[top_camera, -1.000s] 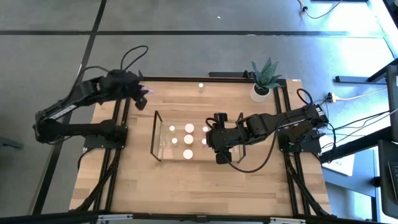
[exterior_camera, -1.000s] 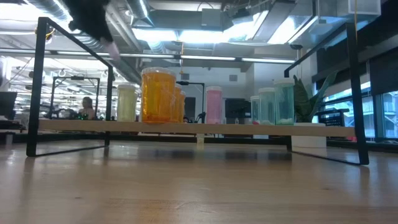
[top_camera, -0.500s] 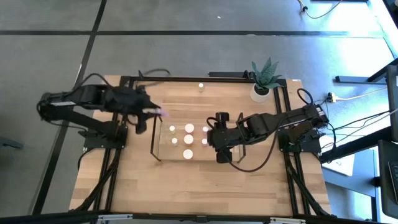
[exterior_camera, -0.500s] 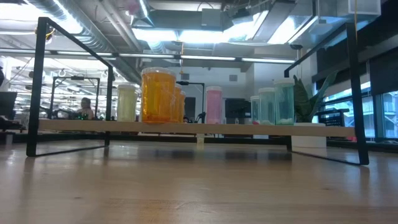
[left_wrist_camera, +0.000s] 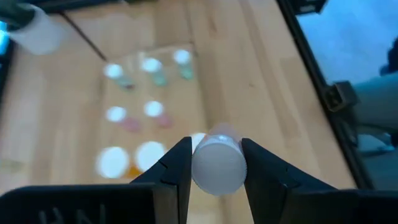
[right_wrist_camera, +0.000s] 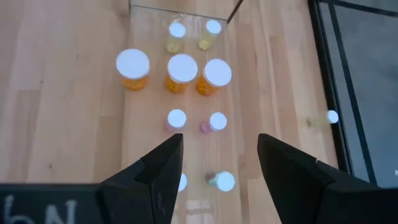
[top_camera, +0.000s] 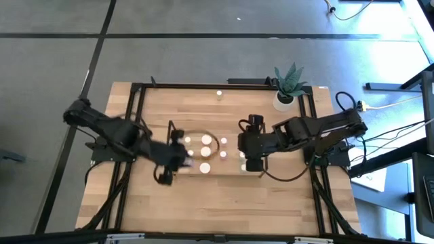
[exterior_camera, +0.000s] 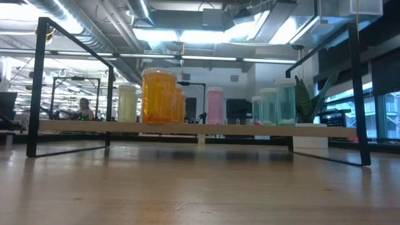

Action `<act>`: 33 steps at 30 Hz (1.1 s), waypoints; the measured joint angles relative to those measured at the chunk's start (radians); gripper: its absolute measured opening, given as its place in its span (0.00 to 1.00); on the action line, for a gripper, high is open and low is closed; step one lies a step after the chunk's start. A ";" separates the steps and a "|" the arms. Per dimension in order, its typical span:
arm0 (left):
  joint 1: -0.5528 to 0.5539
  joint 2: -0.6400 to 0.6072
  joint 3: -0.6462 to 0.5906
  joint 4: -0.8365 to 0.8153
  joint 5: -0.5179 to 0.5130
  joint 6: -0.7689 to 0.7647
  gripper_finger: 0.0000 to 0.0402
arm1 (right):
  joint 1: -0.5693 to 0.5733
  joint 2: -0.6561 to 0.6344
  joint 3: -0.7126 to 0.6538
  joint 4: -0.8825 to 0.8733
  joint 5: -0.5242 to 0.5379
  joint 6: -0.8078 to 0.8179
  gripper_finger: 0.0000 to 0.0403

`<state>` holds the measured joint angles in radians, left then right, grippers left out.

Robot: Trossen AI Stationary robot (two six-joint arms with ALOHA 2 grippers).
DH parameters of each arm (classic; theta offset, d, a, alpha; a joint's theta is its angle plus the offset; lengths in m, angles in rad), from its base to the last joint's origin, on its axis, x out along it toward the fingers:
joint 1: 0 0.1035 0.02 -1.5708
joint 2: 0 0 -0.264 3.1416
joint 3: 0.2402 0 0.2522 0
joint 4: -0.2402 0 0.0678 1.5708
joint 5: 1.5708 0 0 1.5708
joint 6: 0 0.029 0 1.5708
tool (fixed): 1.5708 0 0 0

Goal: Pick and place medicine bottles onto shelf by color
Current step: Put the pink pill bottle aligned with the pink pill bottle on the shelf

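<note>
Placement next: left hand [left_wrist_camera: 214,163] clamped on a white-capped bottle [left_wrist_camera: 217,163] over the shelf's [top_camera: 169,146] left end. Lower upright into a free spot. Right hand [right_wrist_camera: 217,163] hangs half open, empty, over the right end.

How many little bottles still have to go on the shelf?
Nearly done, it seems. The shelf already holds grouped bottles: orange bottles, pink bottles, yellowish and green ones. In hand: the left end effector grips a white-capped bottle over the shelf. Left: one small bottle at the table's far edge. The right end effector hangs open above the shelf, empty.
</note>
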<state>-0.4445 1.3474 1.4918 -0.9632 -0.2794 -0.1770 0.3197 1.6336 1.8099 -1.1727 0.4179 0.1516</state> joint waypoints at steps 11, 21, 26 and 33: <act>-0.183 0.197 0.001 0.008 0.016 -0.304 0.26 | 0.055 -0.027 0.000 0.005 -0.112 -0.026 0.52; -0.234 0.354 0.001 0.046 0.080 -0.474 0.26 | 0.103 -0.026 0.000 0.024 -0.151 -0.026 0.52; -0.219 0.433 0.001 0.050 0.080 -0.540 0.26 | 0.118 -0.026 0.000 0.029 -0.153 -0.031 0.52; -0.177 0.528 0.001 0.133 0.094 -0.580 0.26 | 0.143 -0.003 0.000 0.098 -0.211 -0.074 0.52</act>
<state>-0.6214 1.8753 1.4929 -0.8305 -0.1851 -0.7570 0.4628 1.6306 1.8099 -1.0743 0.2073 0.0776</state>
